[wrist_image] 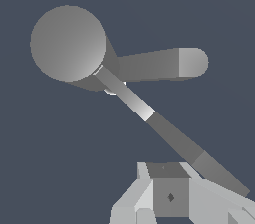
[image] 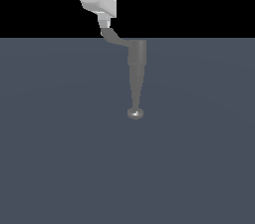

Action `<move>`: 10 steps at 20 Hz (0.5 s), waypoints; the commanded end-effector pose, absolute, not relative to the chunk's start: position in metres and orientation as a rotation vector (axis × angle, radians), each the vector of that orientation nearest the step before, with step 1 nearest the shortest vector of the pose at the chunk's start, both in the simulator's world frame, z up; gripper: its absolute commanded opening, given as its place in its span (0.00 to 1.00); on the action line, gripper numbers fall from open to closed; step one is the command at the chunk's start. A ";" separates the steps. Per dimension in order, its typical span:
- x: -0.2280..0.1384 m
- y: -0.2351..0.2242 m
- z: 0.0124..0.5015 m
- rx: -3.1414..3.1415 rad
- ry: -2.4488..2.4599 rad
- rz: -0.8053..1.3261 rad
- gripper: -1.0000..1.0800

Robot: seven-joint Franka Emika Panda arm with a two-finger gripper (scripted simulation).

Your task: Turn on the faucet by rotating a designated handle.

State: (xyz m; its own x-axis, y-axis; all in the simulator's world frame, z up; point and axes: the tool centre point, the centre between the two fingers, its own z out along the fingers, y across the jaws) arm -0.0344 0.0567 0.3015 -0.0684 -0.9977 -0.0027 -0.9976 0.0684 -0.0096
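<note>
The faucet (image: 137, 61) is a grey stepped cylinder that tapers to a thin neck ending in a small shiny round knob (image: 135, 113). In the wrist view its round end (wrist_image: 67, 43) is in the upper left. The handle (image: 113, 37), a thin bent grey lever, juts from the body toward the exterior view's left. In the wrist view the handle (wrist_image: 174, 136) runs from the body to just beside my fingers. My white gripper (image: 103, 21) hangs from above with its fingertips at the handle's tip. In the wrist view the gripper (wrist_image: 170, 195) looks shut, with nothing between the fingers.
A second grey bar with a paler rounded end (wrist_image: 191, 62) juts sideways from the faucet body in the wrist view. The faucet stands on a plain dark grey-blue floor (image: 60, 158).
</note>
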 end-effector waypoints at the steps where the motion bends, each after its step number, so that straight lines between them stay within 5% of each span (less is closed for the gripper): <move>1: -0.043 0.045 0.300 -2.131 2.304 -0.004 0.00; 10: -0.071 0.023 0.299 -2.133 2.305 -0.001 0.00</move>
